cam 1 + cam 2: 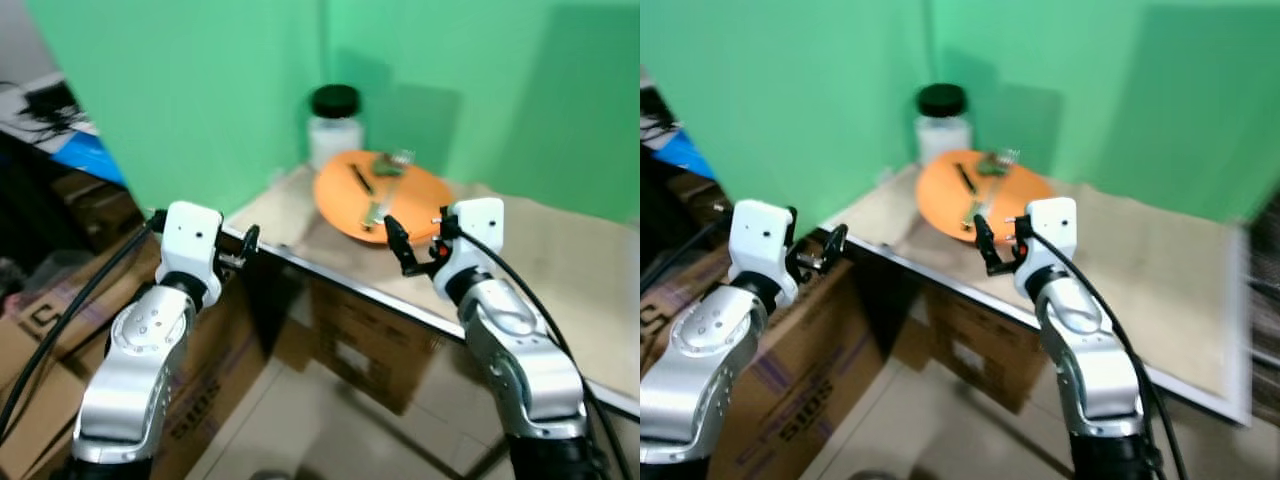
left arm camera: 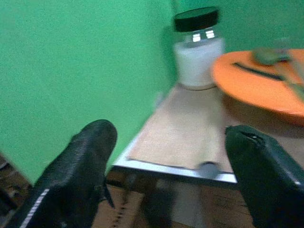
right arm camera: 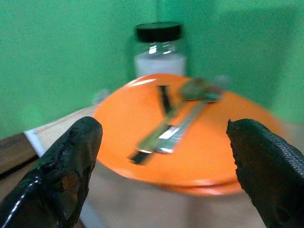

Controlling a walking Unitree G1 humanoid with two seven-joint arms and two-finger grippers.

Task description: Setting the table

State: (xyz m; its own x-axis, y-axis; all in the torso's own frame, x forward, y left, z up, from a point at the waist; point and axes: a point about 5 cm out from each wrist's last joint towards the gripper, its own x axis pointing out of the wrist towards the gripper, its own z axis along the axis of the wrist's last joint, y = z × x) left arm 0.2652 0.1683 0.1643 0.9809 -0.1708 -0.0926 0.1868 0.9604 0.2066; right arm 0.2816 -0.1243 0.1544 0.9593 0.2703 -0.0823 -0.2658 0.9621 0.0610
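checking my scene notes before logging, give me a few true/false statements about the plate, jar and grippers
1. The cutlery lies on the orange plate. True.
2. The jar has a red lid. False: the lid is black.
3. The right gripper is shut on a fork. False: its fingers are spread and hold nothing, just short of the plate.
4. The left gripper is at the table edge, open. True.
5. The jar stands behind the plate, near the green wall. True.

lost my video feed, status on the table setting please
Right pincer open, hovering just short of the round orange plate holding metal cutlery. Left pincer open, at the table corner. Black-lidded glass jar behind the plate, not in the way.
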